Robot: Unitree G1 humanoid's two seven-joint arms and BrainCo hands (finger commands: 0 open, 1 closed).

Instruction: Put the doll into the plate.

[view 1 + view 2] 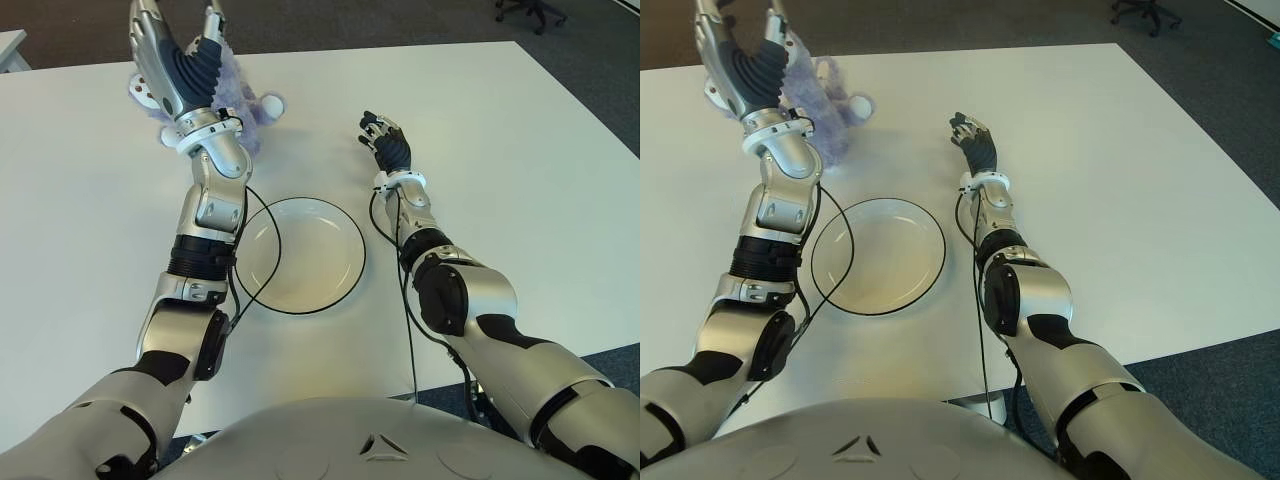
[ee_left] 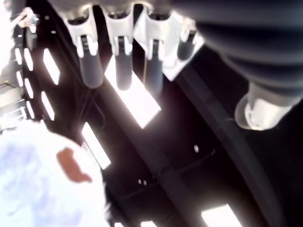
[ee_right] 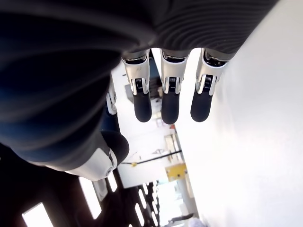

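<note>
One doll (image 1: 240,105), pale purple and fuzzy, lay on the white table (image 1: 520,180) at the far left, behind the raised left hand (image 1: 185,60), whose fingers (image 2: 90,66) were spread and held nothing. Nearer the robot, between the arms, the plate (image 1: 345,275) was empty. Right of it, the right hand (image 1: 385,140) showed relaxed, loosely parted fingers (image 3: 142,106), gripping nothing.
</note>
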